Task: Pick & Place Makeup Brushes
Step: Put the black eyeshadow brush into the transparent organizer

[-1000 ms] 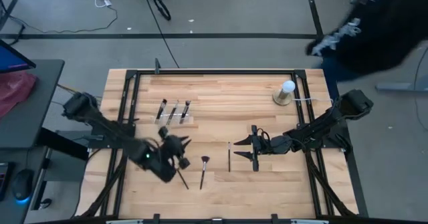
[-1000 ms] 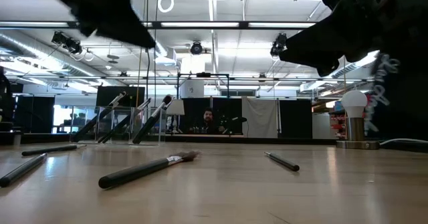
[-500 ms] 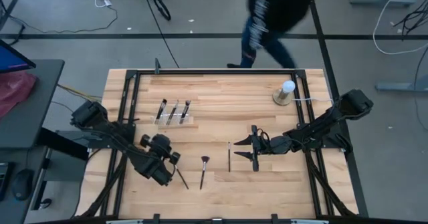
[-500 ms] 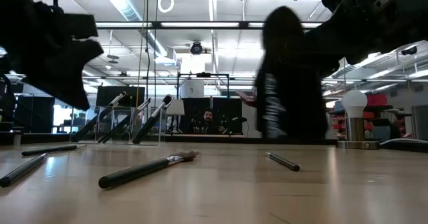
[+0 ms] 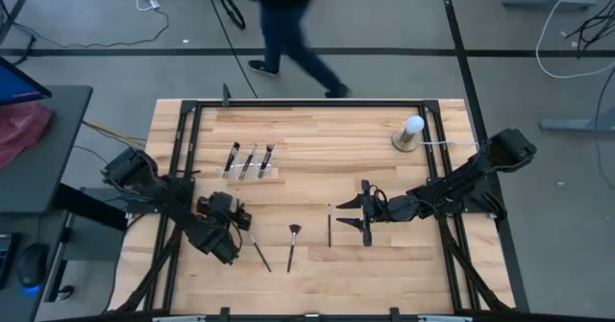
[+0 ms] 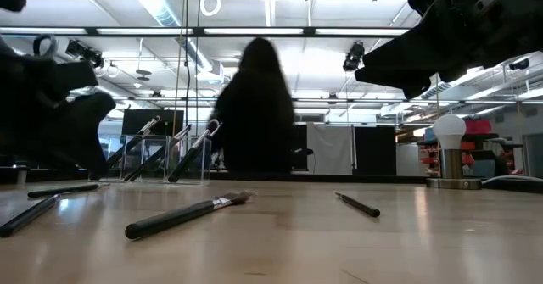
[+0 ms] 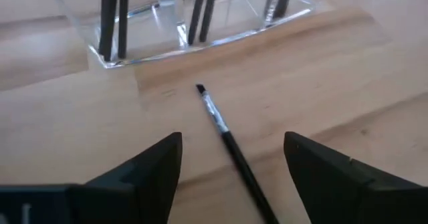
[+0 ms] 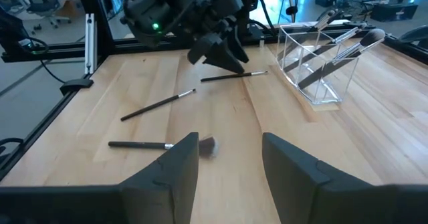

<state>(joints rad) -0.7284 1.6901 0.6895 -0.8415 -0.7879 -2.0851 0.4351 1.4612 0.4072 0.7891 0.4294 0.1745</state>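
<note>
Left gripper [image 5: 242, 220] pulled back toward the table's left edge and its fingers spread wide; the thin brush [image 7: 231, 147] it sat over now lies free on the wood between them, untouched. Person [image 5: 279, 19] behind the table walked from the far right across to the left, now blocking the middle of the low view.

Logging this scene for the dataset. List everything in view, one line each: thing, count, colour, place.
Clear holder: one, transparent, far left of table, three dark brushes standing in it.
Loose brushes: four, black; two thin ones by left gripper, fanned one mid-table, thin one by right gripper.
White ball lamp: one, white on round base, far right corner.
Table: one, light wood.
Person: one, dark clothes, walking behind table.
Left gripper: open, over near-left table.
Right gripper: open, right of centre.
</note>
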